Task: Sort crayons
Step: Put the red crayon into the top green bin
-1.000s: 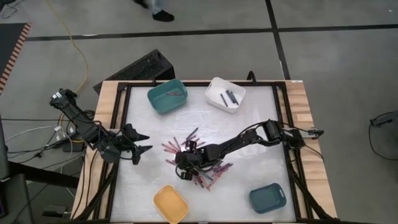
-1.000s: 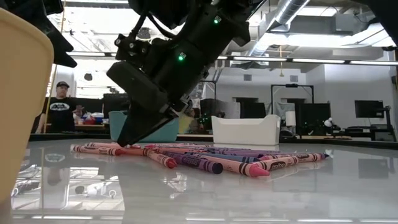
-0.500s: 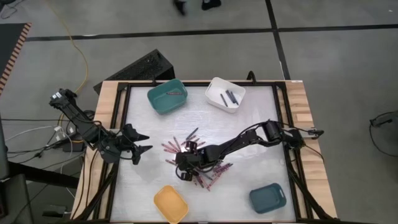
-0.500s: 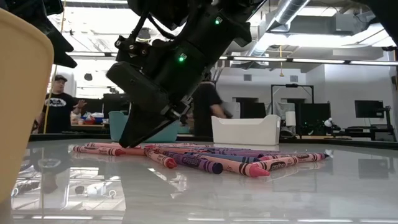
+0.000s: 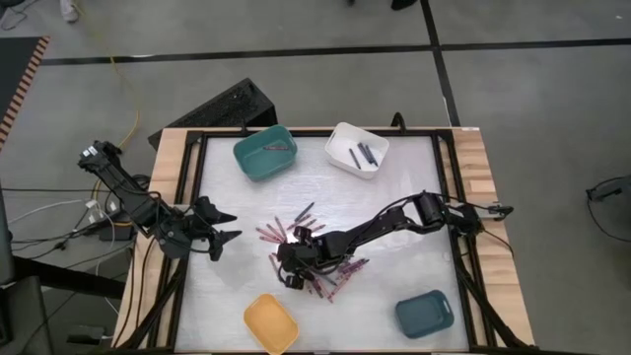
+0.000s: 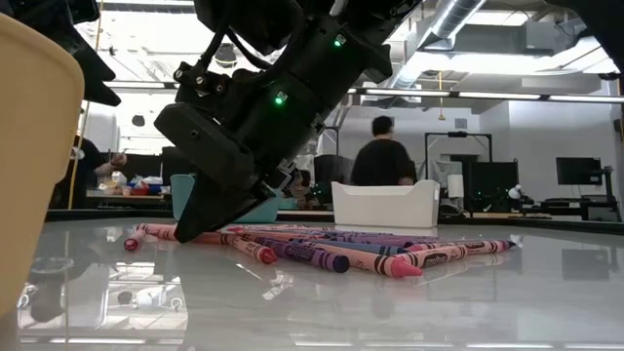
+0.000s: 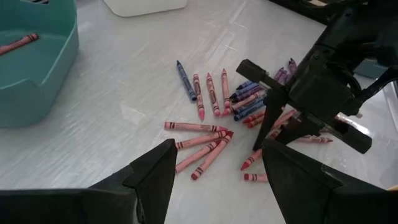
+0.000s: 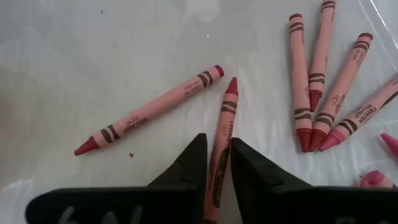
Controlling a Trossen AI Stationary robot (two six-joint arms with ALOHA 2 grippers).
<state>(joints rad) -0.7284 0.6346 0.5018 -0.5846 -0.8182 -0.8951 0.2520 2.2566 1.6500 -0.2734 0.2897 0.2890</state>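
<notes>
Right gripper closes on a red crayon at the pile

High view: right gripper low over the crayons mid-table; left gripper waits open, left. Right wrist view: fingers narrowly straddle one red crayon. Lift straight, avoiding neighbours.

A robotics laboratory or open workshop floor. The work table, framed in wood and black rail, stands on a bare grey concrete floor crossed by dark tape lines, with a yellow cable trailing over it. Seen level across the tabletop, the room behind shows exposed ceiling ducts and strip lighting (no finished ceiling), white walls, benches carrying dark monitors, and a person standing among the workstations.
</notes>
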